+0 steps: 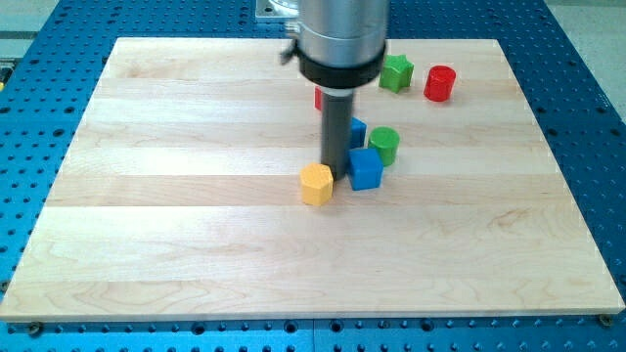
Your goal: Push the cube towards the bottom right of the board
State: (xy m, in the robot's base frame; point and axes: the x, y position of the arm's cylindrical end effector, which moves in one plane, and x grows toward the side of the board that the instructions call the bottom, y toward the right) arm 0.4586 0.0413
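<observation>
A blue cube (365, 168) sits near the middle of the wooden board (196, 215). My tip (335, 172) stands just to the cube's left, between it and a yellow hexagonal block (316, 184), close to or touching both. A green cylinder (384, 144) stands right behind the cube at its upper right. Another blue block (357, 130) is partly hidden behind the rod.
A green star-shaped block (396, 73) and a red cylinder (440, 83) lie near the view's top right. A red block (319, 99) is mostly hidden behind the rod. The board rests on a blue perforated table (39, 59).
</observation>
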